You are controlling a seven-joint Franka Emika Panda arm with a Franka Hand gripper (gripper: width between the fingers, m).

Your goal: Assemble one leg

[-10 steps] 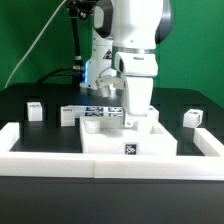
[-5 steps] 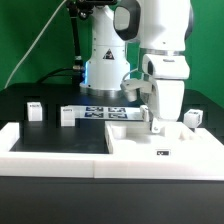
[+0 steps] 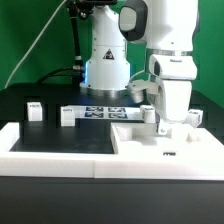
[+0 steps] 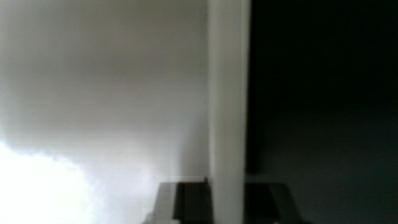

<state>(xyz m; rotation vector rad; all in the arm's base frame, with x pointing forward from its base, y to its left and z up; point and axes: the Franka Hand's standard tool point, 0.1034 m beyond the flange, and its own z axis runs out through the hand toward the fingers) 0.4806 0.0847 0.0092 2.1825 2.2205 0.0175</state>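
Observation:
My gripper is shut on the far edge of the large flat white panel, which lies near the front right corner of the border rails. In the wrist view the panel's thin edge runs between my dark fingers, and the gripper straddles it. Small white tagged legs stand on the black table: one at the exterior view's left, one beside it, two at the right. None is held.
White border rails run along the front and both sides of the work area. The marker board lies at the back, in front of the robot base. The table surface is black.
My gripper has slid to the exterior view's right with the panel in it, from the middle of the front rail toward the right corner. The legs have not moved.

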